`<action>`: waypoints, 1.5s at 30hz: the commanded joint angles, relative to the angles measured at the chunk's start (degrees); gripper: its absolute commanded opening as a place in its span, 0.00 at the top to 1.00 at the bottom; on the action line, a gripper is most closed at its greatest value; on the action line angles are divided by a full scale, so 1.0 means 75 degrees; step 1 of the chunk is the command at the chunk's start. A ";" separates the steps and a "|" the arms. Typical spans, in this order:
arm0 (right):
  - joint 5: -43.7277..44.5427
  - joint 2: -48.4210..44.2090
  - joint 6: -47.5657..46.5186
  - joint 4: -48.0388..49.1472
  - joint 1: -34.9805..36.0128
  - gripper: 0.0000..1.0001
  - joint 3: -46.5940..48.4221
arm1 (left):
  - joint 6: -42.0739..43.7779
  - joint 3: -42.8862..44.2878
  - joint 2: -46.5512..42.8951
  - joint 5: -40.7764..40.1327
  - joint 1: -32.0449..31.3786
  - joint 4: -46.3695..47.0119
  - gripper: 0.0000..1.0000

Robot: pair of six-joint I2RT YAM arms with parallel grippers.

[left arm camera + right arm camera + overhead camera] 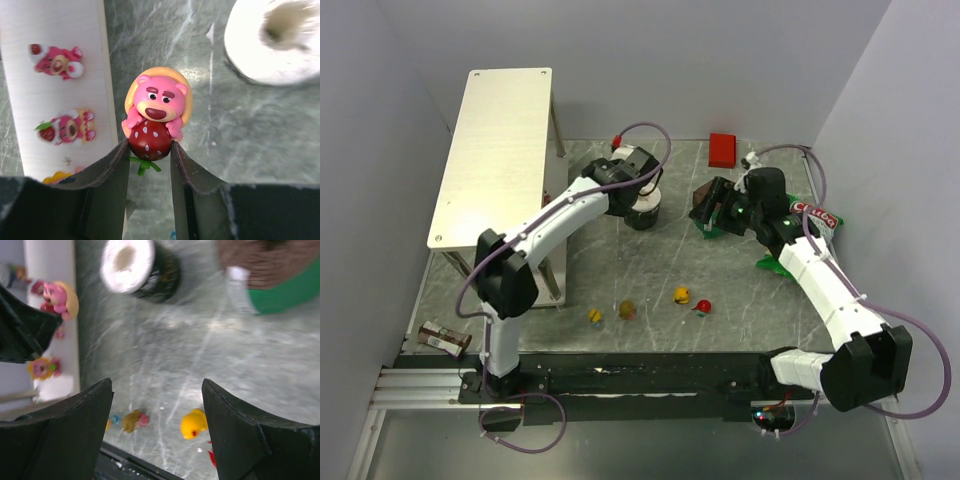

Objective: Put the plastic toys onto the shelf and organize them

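Note:
My left gripper (149,145) is shut on a pink bear figurine hugging a red strawberry (156,112), held above the grey table; from above it is hidden by the gripper (620,152), right of the white shelf (495,150). Two pink bear toys (55,60) (67,127) and a yellow one (57,176) stand on a white shelf board to the left. My right gripper (157,385) is open and empty above the table, also in the top view (712,208). Loose toys lie near the front: yellow (595,316), olive (627,310), yellow duck (682,295), red (703,305).
A dark cup with a white rim (643,210) stands just right of the left gripper. A red block (722,149) sits at the back. A green chip bag (810,225) lies under the right arm. A small wrapped item (445,338) lies at the front left.

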 commanded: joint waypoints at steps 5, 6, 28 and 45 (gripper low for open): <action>-0.1287 0.0910 0.0435 0.2007 0.1263 0.28 -0.0033 | -0.0283 -0.0018 -0.2128 -0.0437 -0.0479 -0.0128 0.99; -0.1405 0.1028 0.0505 0.2195 0.1393 0.30 -0.0045 | -0.0364 -0.0077 -0.2489 -0.0484 -0.0479 -0.0093 0.99; -0.3270 0.6079 0.4595 0.7728 0.4474 0.60 0.2930 | -0.0130 -0.0546 -0.4344 -0.0157 -0.0479 0.0166 0.95; -0.2543 0.5869 0.5686 0.7611 0.6045 0.82 0.2135 | 0.0057 -0.1062 -0.4860 0.0230 -0.0104 0.0388 0.93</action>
